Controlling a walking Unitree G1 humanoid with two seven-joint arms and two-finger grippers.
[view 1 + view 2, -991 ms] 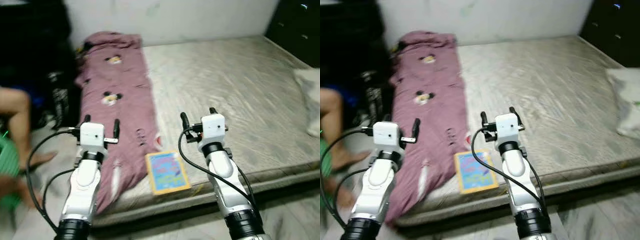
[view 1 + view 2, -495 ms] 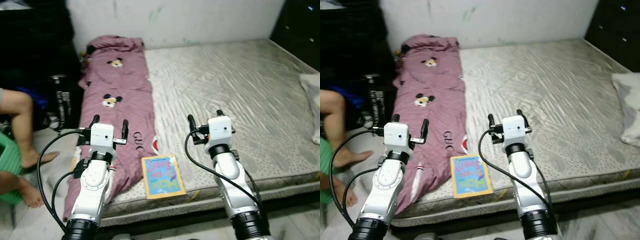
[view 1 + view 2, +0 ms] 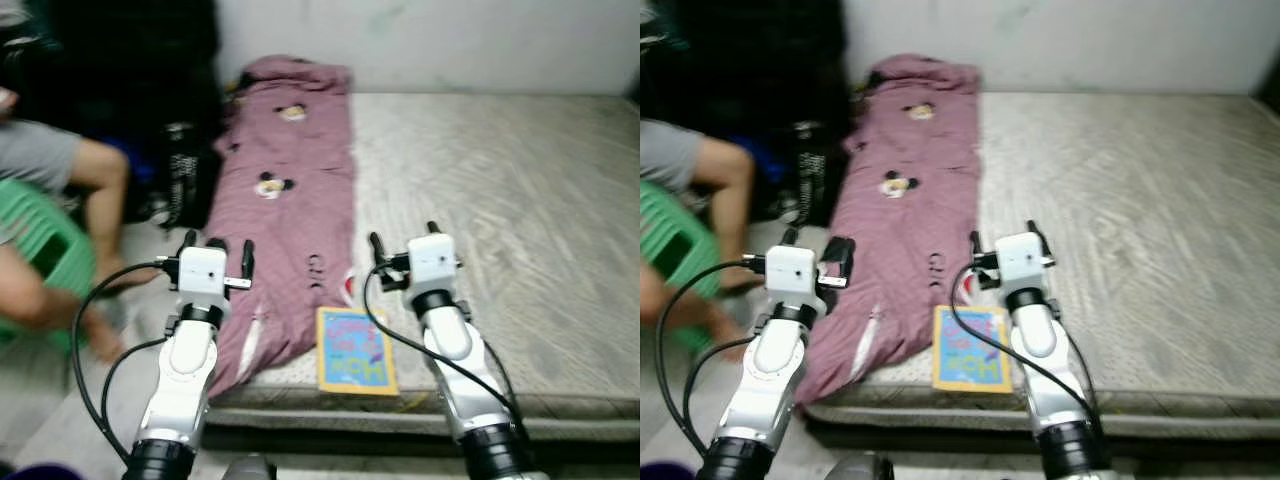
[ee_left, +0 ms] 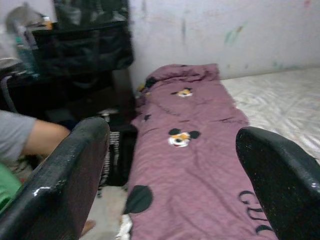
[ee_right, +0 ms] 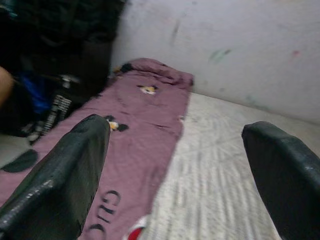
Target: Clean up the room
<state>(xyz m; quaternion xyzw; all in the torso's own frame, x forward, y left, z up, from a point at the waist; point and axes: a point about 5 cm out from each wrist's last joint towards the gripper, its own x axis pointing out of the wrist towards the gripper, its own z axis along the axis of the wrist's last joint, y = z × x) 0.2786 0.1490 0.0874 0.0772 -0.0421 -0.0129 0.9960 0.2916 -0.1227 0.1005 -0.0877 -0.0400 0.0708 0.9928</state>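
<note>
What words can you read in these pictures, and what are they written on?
"GU...": dark letters on the purple blanket; the rest is hidden behind the left gripper's fingers.
Big yellow letters on the book at the mattress edge: too blurred to read.
White marks on the black bag by the bed: too blurred to read.

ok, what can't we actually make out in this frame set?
- Book cover text: head views, motion blur.
- Person on the green stool: left eye view, cut off by the left edge and blurred.
- Dark clutter beside the purple blanket: in shadow.
- Mattress far right side: cut off by the frame edge.
</note>
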